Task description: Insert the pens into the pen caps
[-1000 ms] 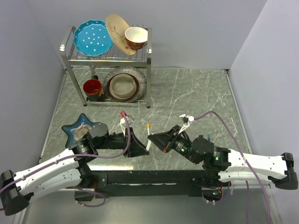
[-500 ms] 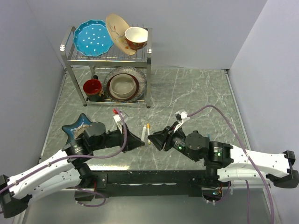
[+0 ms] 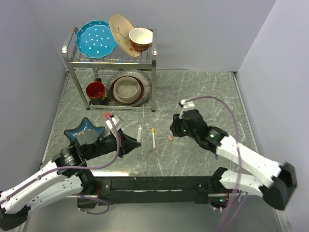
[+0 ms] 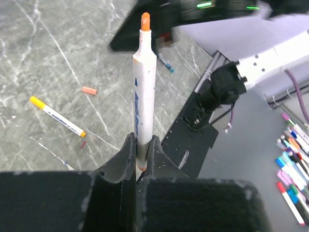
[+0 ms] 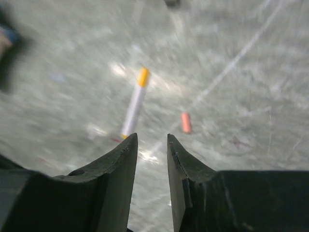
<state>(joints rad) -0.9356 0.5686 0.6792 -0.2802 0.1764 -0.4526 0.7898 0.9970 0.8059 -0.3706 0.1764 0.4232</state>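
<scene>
Pen (image 4: 144, 92) with orange tip clamped in left fingers (image 4: 123, 159) — right fingers (image 5: 116, 166) apart, holding nothing.

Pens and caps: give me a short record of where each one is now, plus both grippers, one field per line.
left gripper: shut on held pen
held pen: white barrel, orange tip pointing away from the gripper, lifted off the table
right gripper: open, empty, above the table
loose pen: white, yellow end, lying flat on the table
loose cap: small, orange-pink, lying beside the loose pen, not touching it
</scene>
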